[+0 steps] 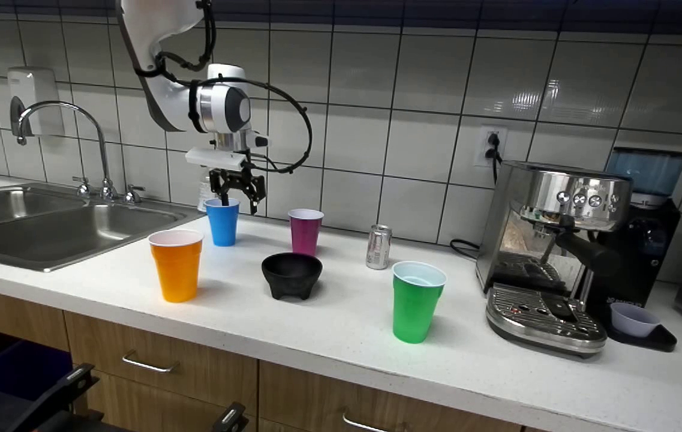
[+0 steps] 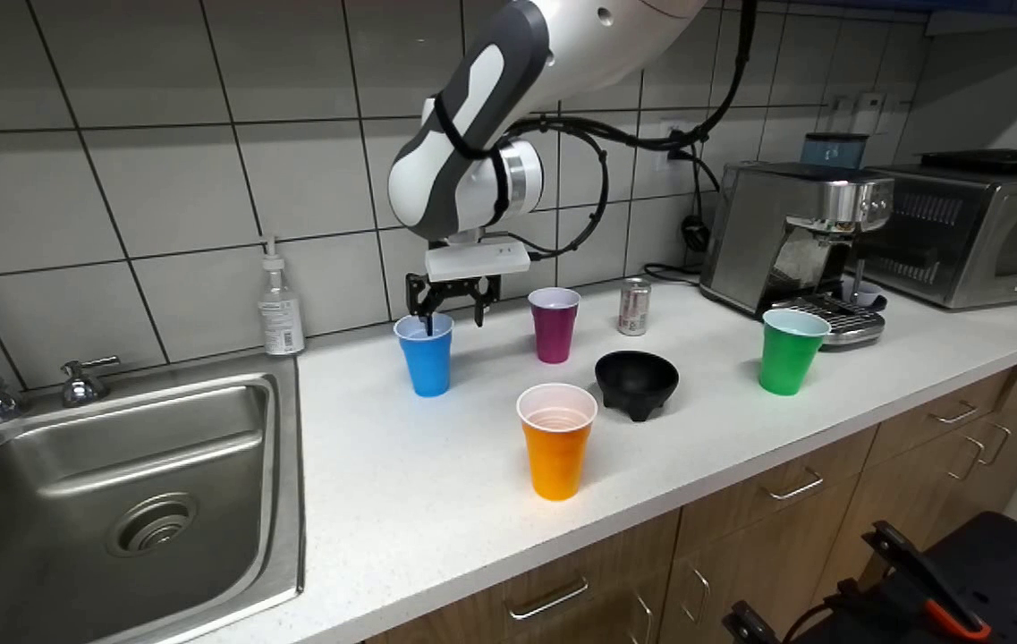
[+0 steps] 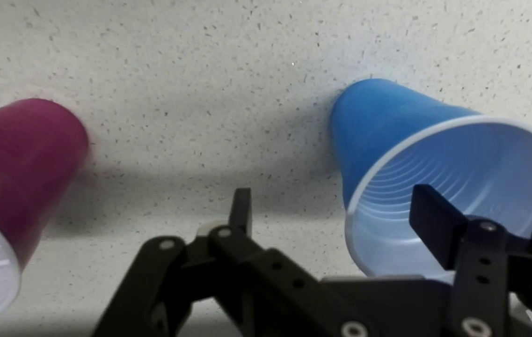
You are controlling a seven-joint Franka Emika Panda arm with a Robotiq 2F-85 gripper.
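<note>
Dark equipment (image 2: pixel 1000 581) with clamp-like parts stands nearest in both exterior views, in front of the wooden drawers (image 1: pixel 209 360) under a white counter (image 1: pixel 233 300). Toward the counter's near edge stand an orange cup (image 1: pixel 177 267) on the left and a green cup (image 1: pixel 415 312) well to its right, both upright. Between these two, slightly farther back, sits a black bowl (image 1: pixel 291 273) on stubby feet.

Farther still, a blue cup (image 2: pixel 427 362) stands upright on the left part of the counter, near the sink (image 2: pixel 286 519) and the tiled wall (image 2: pixel 320 179). To its right, with a gap between, is a purple cup (image 2: pixel 554 329), and right of that a silver can (image 2: pixel 634 307).

From above, the white robot arm (image 1: pixel 164 90) brings its gripper (image 2: pixel 453 326) to the blue cup, fingertips downward. Its fingers (image 3: pixel 436 224) are spread apart. Seen in both exterior views, the left finger is over or just within the cup's mouth; how deep, I cannot tell. The right finger hangs outside the cup, above the counter, so the rim's right side runs between the two. The wrist view shows open space between that outer finger and the rim.

At the far left of the counter, a pump bottle (image 2: pixel 281 313) stands behind the sink's corner, and a chrome faucet (image 1: pixel 108 191) rises beyond the basins. On the right are a steel espresso machine (image 1: pixel 505 234) and, beyond it, a microwave-like oven (image 2: pixel 946 241).
</note>
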